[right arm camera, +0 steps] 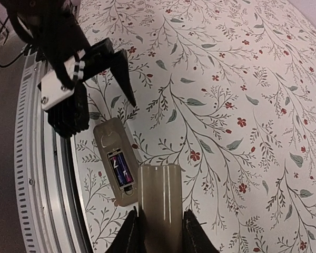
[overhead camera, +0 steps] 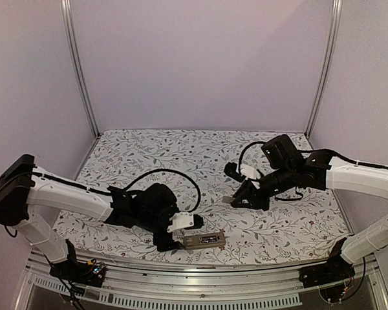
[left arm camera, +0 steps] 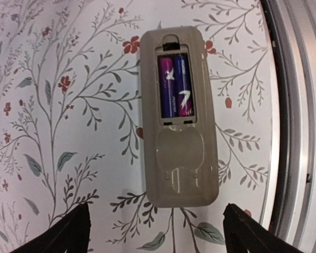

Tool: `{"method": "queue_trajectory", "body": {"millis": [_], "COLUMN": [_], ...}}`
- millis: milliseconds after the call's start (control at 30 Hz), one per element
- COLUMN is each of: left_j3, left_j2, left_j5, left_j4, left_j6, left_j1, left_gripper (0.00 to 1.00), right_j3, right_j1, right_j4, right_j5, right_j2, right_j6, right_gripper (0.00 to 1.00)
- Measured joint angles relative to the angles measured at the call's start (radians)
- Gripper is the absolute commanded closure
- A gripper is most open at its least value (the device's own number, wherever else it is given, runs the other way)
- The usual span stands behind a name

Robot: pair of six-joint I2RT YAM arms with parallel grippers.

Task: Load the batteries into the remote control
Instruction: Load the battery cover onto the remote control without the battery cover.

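We see the remote control [left arm camera: 178,116] back-up at the near edge of the floral surface [left arm camera: 68,105], with both batteries [left arm camera: 174,87] side by side in its recess. Left hand [left arm camera: 157,232] is spread wide over its end. Right hand [right arm camera: 162,232] pinches the grey cover [right arm camera: 159,195] off the surface.

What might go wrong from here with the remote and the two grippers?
The tan-grey remote control, lying back up, sits close to the metal rail; the open left gripper might knock it onto that rail. The right gripper pinches the flat tan-grey cover by one end, so it might tilt or slip over the two purple-and-black batteries.
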Motion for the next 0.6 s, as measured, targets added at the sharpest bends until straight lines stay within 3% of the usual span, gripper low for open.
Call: {"method": "queue_trajectory", "body": {"millis": [167, 267, 400, 600], "left_j3": [-0.071, -0.116, -0.195, -0.374], "left_j2": [-0.291, -0.413, -0.494, -0.634], "left_j5": [-0.036, -0.051, -0.082, -0.137], "left_j4": [0.049, 0.111, 0.143, 0.174], "left_j6": [-0.071, -0.147, -0.317, -0.523], "left_j1": [0.007, 0.01, 0.016, -0.023], "left_gripper": [0.12, 0.18, 0.33, 0.35], "right_j3": [-0.005, 0.003, 0.05, 0.163], "right_j1": [0.075, 0.113, 0.165, 0.211], "right_j4": [-0.051, -0.084, -0.141, -0.179], "right_j5": [-0.029, -0.023, 0.014, 0.051], "right_j2": [0.048, 0.116, 0.225, 0.368], "right_j6": [-0.066, -0.096, -0.13, -0.174], "right_gripper": [1.0, 1.0, 1.0, 1.0]}}
